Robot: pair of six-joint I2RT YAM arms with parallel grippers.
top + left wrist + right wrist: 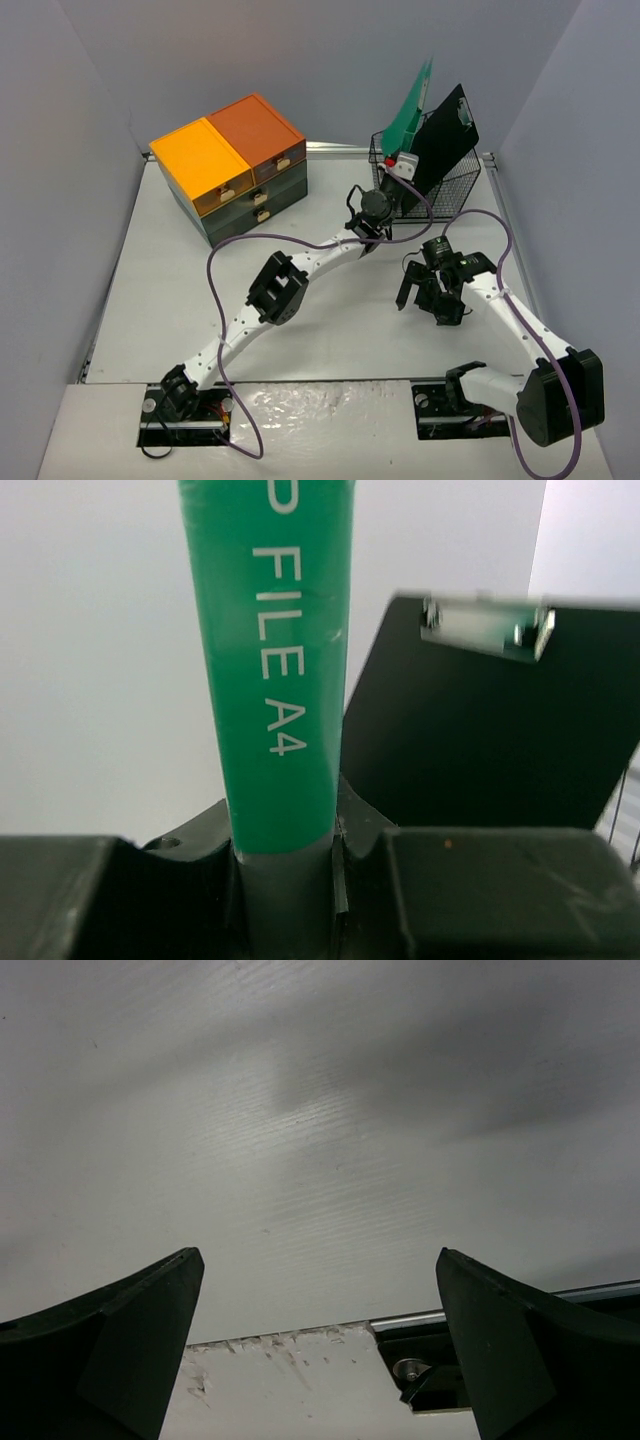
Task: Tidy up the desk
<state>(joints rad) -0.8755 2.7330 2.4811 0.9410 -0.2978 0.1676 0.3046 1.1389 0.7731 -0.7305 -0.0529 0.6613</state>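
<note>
Underneath, the desk [170, 300] fills the view, with a drawer chest [232, 165] at its far left corner and a wire basket [455, 190] at the far right holding a black clipboard [445, 130]. At the basket, the left gripper [287, 865] clamps an upright green file [275, 660]. The right gripper [318, 1260] gapes wide above the desk's right side.

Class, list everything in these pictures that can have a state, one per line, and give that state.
Left gripper: shut on the green plastic A4 file folder.
Right gripper: open, empty.
Green plastic A4 file folder: upright, gripped.
Black clipboard with metal clip: standing in the black wire basket.
Orange-topped dark green drawer chest: drawers shut.
</note>
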